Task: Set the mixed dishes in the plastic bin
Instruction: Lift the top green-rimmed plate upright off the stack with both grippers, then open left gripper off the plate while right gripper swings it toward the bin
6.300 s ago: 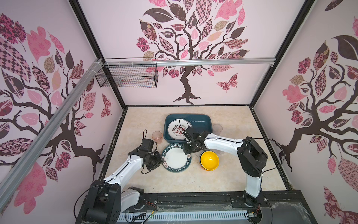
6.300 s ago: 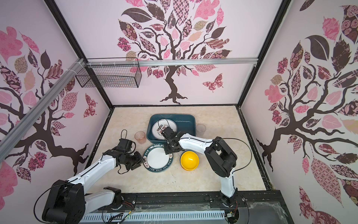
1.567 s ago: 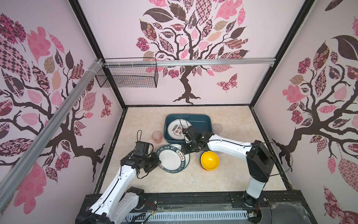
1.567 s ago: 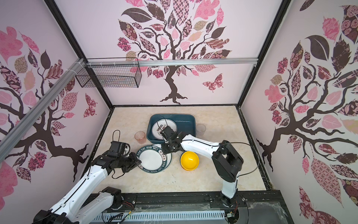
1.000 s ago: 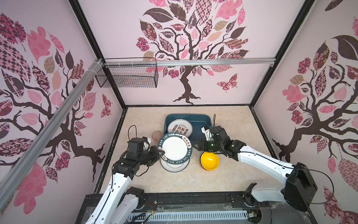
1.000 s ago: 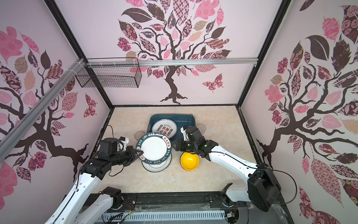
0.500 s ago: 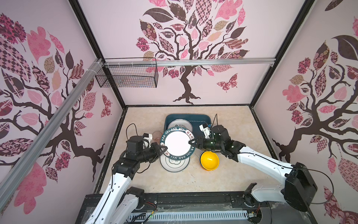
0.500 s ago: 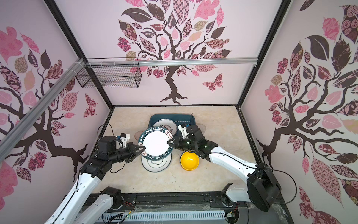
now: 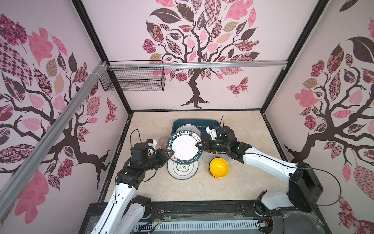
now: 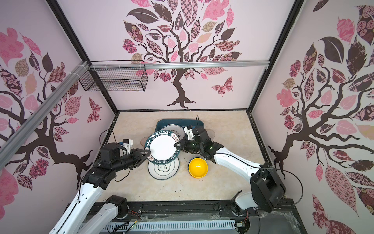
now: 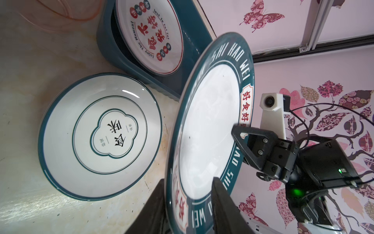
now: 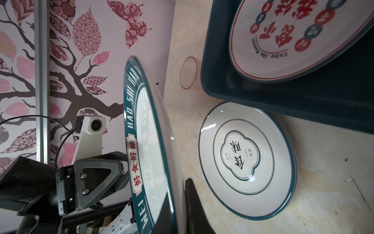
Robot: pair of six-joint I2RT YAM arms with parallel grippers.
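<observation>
Right jaws pinch teal-rimmed plate [image 9: 185, 146], face up, left jaws parted astride rim

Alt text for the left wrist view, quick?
A teal-rimmed plate is held in midair: the right gripper clamps its far rim, and the left gripper straddles its near rim with jaws open. Beyond it, a second plate lies on the table beside the plastic bin, which holds a red-lettered plate.

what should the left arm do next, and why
Probably draw the left gripper straight back off the lifted plate. Its jaws stand apart around one rim, while the right gripper is shut on the opposite rim, so the right alone seems to carry it; once clear, it can go to the bin.
</observation>
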